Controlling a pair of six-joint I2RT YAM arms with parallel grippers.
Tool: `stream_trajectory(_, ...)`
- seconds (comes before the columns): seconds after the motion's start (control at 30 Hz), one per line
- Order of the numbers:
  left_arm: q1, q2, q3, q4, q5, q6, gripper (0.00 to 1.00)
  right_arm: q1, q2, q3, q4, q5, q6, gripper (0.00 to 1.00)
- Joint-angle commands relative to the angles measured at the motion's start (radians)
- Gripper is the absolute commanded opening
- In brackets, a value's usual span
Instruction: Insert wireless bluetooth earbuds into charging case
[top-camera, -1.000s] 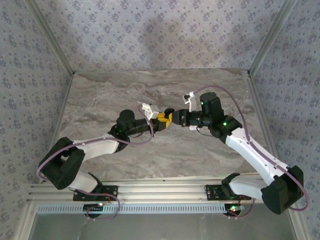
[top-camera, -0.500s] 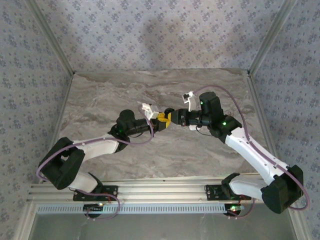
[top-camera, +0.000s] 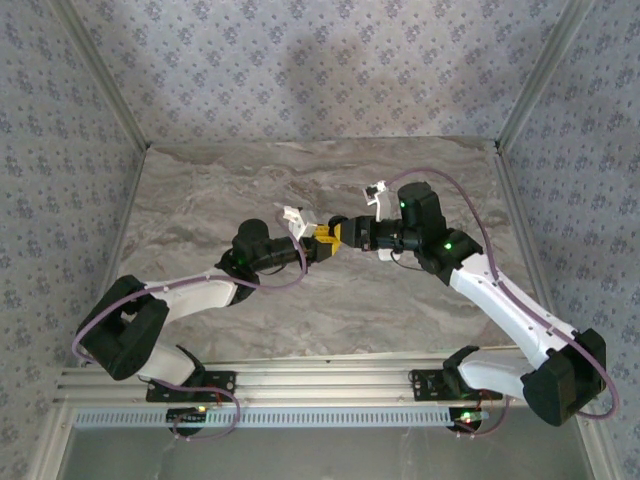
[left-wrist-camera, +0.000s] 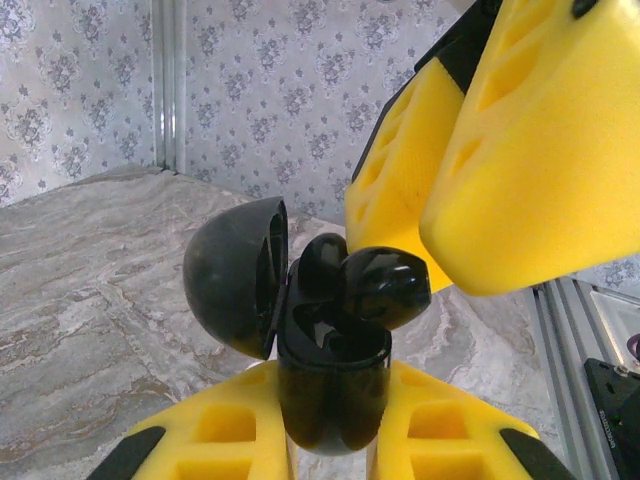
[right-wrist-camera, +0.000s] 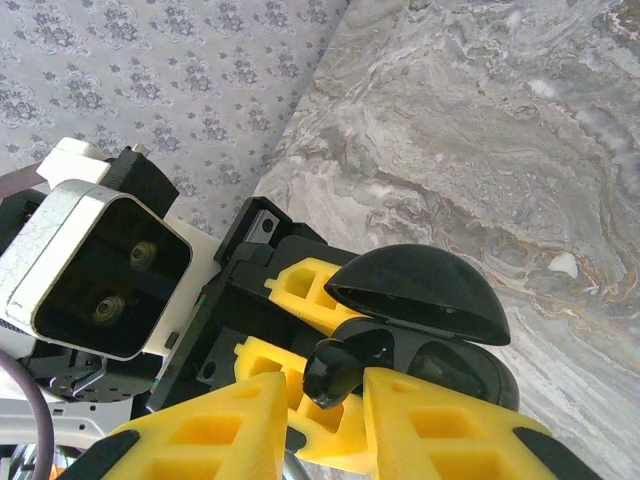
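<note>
My left gripper (left-wrist-camera: 330, 405) is shut on the body of a black charging case (left-wrist-camera: 330, 385), held upright with its domed lid (left-wrist-camera: 235, 275) swung open. A glossy black earbud (left-wrist-camera: 385, 285) sits at the case mouth, its lower end down in a slot. My right gripper (right-wrist-camera: 325, 400) is part open at that earbud (right-wrist-camera: 345, 365), and its yellow fingers (left-wrist-camera: 520, 150) hang just above the case. A second dark rounded shape (left-wrist-camera: 322, 260) sits in the case behind it. From above, both grippers (top-camera: 322, 240) (top-camera: 340, 232) meet at mid-table.
The grey marbled table (top-camera: 240, 190) stretches out around the two arms. Patterned walls and aluminium posts (top-camera: 100, 90) fence it at the back and sides. The left wrist's camera housing (right-wrist-camera: 95, 265) sits close beside the right fingers.
The right arm has shifted slightly toward the left gripper. The left arm and the case hold still.
</note>
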Motion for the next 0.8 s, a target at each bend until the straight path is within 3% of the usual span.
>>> stream_trajectory(0.0, -0.010, -0.032, 0.027, 0.013, 0.012, 0.018, 0.14, 0.011, 0.007, 0.040, 0.002, 0.020, 0.003, 0.28)
stream_trajectory(0.23, -0.009, -0.032, 0.027, 0.004, 0.009, 0.024, 0.14, 0.010, -0.001, 0.050, -0.036, 0.056, -0.003, 0.33)
stream_trajectory(0.77, -0.012, -0.028, 0.027, 0.007, 0.008, 0.026, 0.14, -0.003, -0.073, 0.053, -0.046, 0.011, -0.017, 0.32)
